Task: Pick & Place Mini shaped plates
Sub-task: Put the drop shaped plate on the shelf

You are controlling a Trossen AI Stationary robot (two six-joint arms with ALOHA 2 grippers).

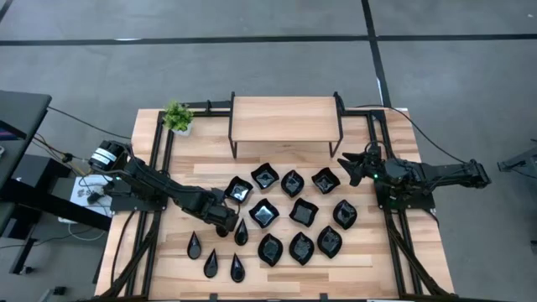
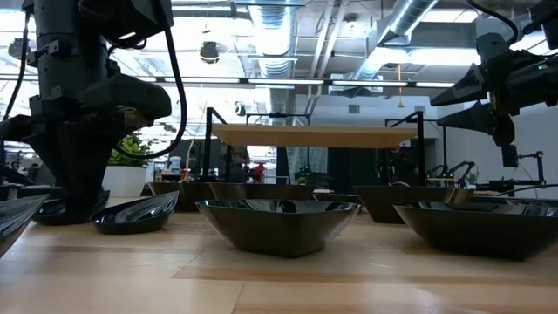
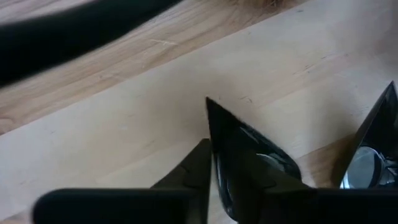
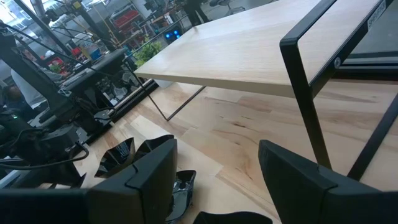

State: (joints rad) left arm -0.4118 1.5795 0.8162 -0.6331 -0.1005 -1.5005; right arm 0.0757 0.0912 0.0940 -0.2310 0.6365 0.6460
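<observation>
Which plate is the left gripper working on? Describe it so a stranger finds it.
Find the wooden shelf, then the cluster of black plates before it. Left of them lie slim teardrops; the one meant, the teardrop plate, sits partly hidden under the left arm, with the left gripper at its rim.

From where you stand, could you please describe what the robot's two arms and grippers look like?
Both arms are dark, jointed, with black cables. The left arm has a silver-and-black round motor at its base; the right gripper has two black, wedge-shaped, pointed fingers.
</observation>
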